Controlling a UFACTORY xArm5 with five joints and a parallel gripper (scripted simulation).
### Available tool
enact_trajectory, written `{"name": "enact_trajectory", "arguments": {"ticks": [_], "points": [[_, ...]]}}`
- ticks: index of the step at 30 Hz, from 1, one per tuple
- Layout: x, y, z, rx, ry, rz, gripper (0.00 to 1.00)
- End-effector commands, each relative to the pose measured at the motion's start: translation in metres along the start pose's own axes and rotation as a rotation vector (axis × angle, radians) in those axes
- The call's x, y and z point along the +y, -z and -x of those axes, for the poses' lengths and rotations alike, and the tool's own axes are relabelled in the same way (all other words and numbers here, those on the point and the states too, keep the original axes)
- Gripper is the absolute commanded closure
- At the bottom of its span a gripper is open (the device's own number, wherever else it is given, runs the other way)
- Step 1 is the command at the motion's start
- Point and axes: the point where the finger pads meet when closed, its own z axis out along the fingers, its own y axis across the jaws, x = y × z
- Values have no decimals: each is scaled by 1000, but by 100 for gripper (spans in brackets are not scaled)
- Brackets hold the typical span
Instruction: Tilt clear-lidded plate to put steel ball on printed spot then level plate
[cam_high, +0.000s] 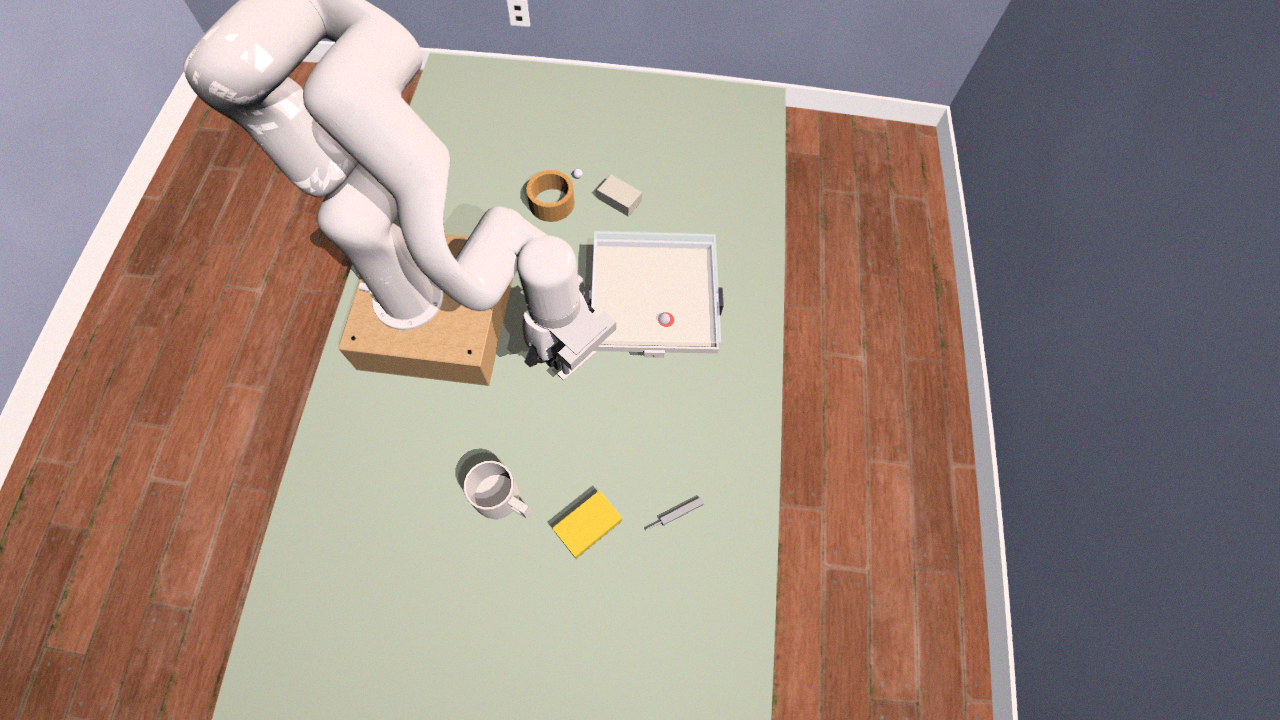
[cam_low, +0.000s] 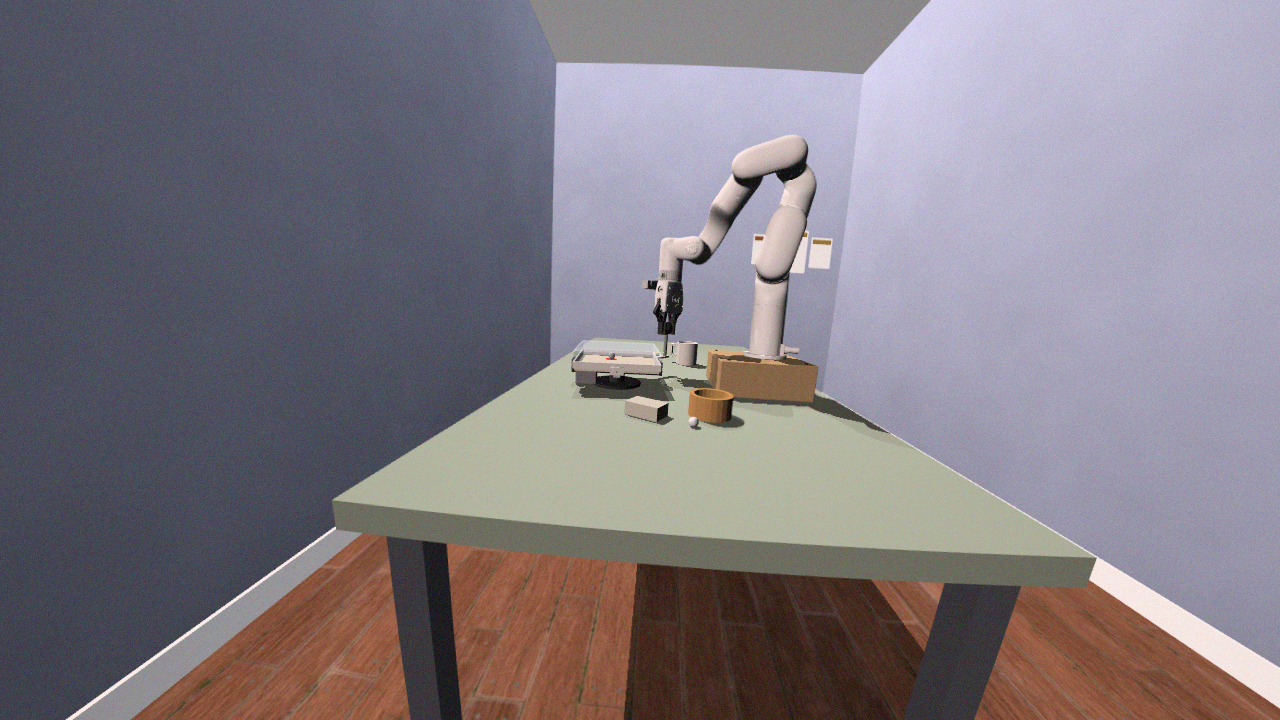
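The square plate (cam_high: 656, 292) with a clear lid stands on a dark foot right of the arm's base; it also shows in the side view (cam_low: 617, 360), where it looks close to level. The steel ball (cam_high: 665, 317) rests on the red printed spot near the middle of the plate's front edge. My gripper (cam_high: 562, 358) points down at the plate's near left corner. It is shut on a thin upright stick (cam_low: 666, 344) that stands beside the plate. The fingertips are hidden under the wrist in the top view.
A wooden ring (cam_high: 548, 194), a small white ball (cam_high: 577, 172) and a beige block (cam_high: 619, 194) lie behind the plate. A mug (cam_high: 490, 486), a yellow block (cam_high: 586, 522) and a grey tool (cam_high: 674, 513) lie toward the front. The arm stands on a wooden box (cam_high: 420, 335).
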Motion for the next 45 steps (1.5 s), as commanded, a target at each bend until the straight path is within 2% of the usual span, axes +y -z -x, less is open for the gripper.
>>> {"name": "enact_trajectory", "arguments": {"ticks": [1,18,19,45], "points": [[-1,1,-1,3,1,-1,100],[-1,1,-1,3,1,-1,100],[-1,1,-1,3,1,-1,38],[-1,1,-1,3,1,-1,38]]}}
